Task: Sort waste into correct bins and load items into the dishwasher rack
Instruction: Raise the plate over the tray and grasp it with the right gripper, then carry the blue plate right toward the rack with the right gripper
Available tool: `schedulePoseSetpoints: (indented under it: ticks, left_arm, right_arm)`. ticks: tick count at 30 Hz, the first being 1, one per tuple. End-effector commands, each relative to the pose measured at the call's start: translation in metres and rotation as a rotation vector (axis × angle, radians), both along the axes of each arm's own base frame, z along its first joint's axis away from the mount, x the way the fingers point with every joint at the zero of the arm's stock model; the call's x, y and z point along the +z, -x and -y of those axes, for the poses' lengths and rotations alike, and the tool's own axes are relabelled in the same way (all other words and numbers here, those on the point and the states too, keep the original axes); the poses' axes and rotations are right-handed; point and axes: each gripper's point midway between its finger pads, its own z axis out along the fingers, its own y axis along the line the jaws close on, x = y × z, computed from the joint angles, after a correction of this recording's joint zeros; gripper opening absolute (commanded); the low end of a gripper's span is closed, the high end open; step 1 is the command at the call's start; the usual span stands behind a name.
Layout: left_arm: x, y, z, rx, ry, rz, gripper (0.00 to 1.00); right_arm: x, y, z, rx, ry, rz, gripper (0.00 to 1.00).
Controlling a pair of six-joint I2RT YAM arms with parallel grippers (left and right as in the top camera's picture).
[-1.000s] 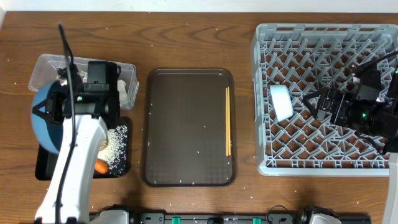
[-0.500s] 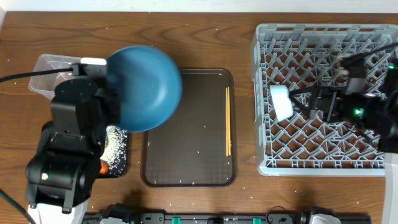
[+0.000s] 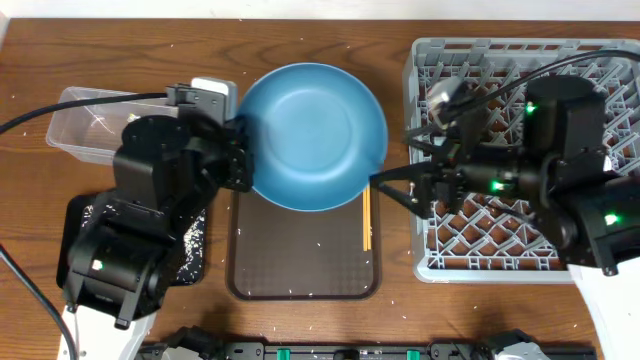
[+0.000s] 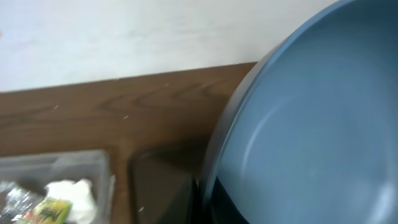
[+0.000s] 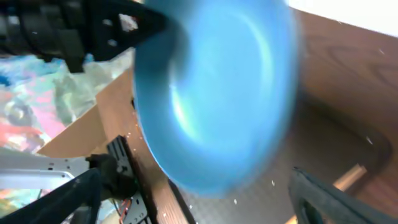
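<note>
The large round blue plate (image 3: 313, 135) is held in the air over the brown serving tray, face up towards the overhead camera. My left gripper (image 3: 240, 152) is shut on its left rim; in the left wrist view the plate (image 4: 311, 124) fills the right side, with the jaws (image 4: 205, 202) at its edge. My right gripper (image 3: 393, 162) is open and empty just right of the plate, over the left edge of the grey dishwasher rack (image 3: 520, 60). In the right wrist view the plate (image 5: 217, 93) hangs blurred ahead of the open fingers (image 5: 199, 208). The chopsticks (image 3: 366, 225) lie on the serving tray.
The brown serving tray (image 3: 300, 265) sits in the middle. The clear tub (image 3: 85, 125) at the far left holds white tissue (image 4: 71, 191) and a green-yellow packet (image 4: 50, 208). The black tray (image 3: 190, 250) with rice grains lies under my left arm. Loose grains dot the table.
My left arm has lifted the plate from over the black tray and swung it right, above the serving tray. My right arm has moved left out of the rack towards the plate.
</note>
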Motion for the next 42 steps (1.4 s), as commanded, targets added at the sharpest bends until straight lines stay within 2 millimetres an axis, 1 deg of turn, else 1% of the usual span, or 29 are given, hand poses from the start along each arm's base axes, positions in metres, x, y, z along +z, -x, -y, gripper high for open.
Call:
schedulePoseSetpoints:
  ticks: [1, 4, 6, 9, 10, 12, 14, 16, 23, 24, 25, 26, 27, 28, 30, 34, 35, 36, 38, 41, 42]
  left_arm:
    - [0.017, 0.007, 0.019, -0.062, 0.053, 0.04, 0.06]
    - [0.025, 0.014, 0.03, -0.101, 0.066, 0.07, 0.06]
    - [0.03, 0.018, 0.035, -0.122, 0.074, 0.088, 0.07]
    - [0.035, 0.024, 0.042, -0.151, 0.083, 0.105, 0.06]
    - [0.037, 0.027, 0.044, -0.161, 0.085, 0.108, 0.06]
    - [0.039, 0.03, 0.047, -0.173, 0.088, 0.115, 0.06]
    - [0.039, 0.031, 0.047, -0.176, 0.089, 0.116, 0.06]
    - [0.039, 0.031, 0.047, -0.175, 0.088, 0.116, 0.06]
    - [0.039, 0.029, 0.044, -0.155, 0.08, 0.119, 0.06]
    - [0.039, 0.028, 0.043, -0.148, 0.077, 0.12, 0.09]
    - [0.039, 0.028, 0.042, -0.143, 0.075, 0.121, 0.17]
    - [0.039, 0.027, 0.041, -0.136, 0.073, 0.123, 0.38]
    - [0.039, 0.026, 0.039, -0.125, 0.069, 0.124, 0.55]
    - [0.039, 0.025, 0.037, -0.116, 0.064, 0.127, 0.69]
    - [0.04, 0.024, 0.034, -0.097, 0.056, 0.134, 0.98]
    - [0.044, 0.028, 0.028, -0.079, 0.056, 0.15, 0.98]
    - [0.045, 0.03, 0.027, -0.079, 0.058, 0.154, 0.98]
    - [0.047, 0.032, 0.026, -0.079, 0.06, 0.158, 0.98]
    - [0.05, 0.038, 0.023, -0.078, 0.065, 0.168, 0.98]
    - [0.052, 0.046, 0.017, -0.075, 0.064, 0.17, 0.98]
    - [0.051, 0.048, 0.016, -0.075, 0.062, 0.166, 0.98]
  right_arm:
    - [-0.007, -0.004, -0.007, -0.018, 0.037, 0.003, 0.86]
    - [-0.019, -0.019, -0.001, -0.109, 0.106, -0.002, 0.86]
    - [-0.022, -0.022, -0.001, -0.117, 0.116, -0.001, 0.86]
    - [-0.024, -0.027, -0.003, -0.119, 0.118, -0.002, 0.82]
    - [-0.026, -0.029, -0.003, -0.122, 0.122, -0.005, 0.78]
    - [-0.029, -0.031, -0.004, -0.121, 0.126, -0.014, 0.61]
    - [-0.032, -0.032, -0.004, -0.121, 0.131, -0.023, 0.52]
    - [-0.032, -0.032, -0.005, -0.118, 0.13, -0.024, 0.38]
    - [-0.029, -0.03, -0.004, -0.119, 0.126, -0.017, 0.08]
    - [-0.028, -0.03, -0.004, -0.12, 0.125, -0.015, 0.05]
    - [-0.028, -0.03, -0.003, -0.124, 0.126, -0.011, 0.01]
    - [-0.028, -0.031, -0.001, -0.136, 0.133, -0.006, 0.01]
    - [-0.028, -0.033, 0.002, -0.154, 0.144, 0.002, 0.01]
    - [-0.028, -0.035, 0.006, -0.175, 0.157, 0.008, 0.01]
    - [-0.03, -0.04, 0.018, -0.251, 0.193, 0.012, 0.01]
    - [-0.032, -0.048, 0.051, -0.425, 0.252, 0.003, 0.01]
    - [-0.033, -0.049, 0.061, -0.472, 0.274, 0.003, 0.01]
    - [-0.034, -0.053, 0.075, -0.543, 0.304, 0.0, 0.01]
    - [-0.038, -0.059, 0.109, -0.714, 0.38, -0.003, 0.01]
    - [-0.039, -0.064, 0.176, -1.041, 0.51, 0.002, 0.01]
    - [-0.037, -0.064, 0.191, -1.109, 0.545, 0.015, 0.01]
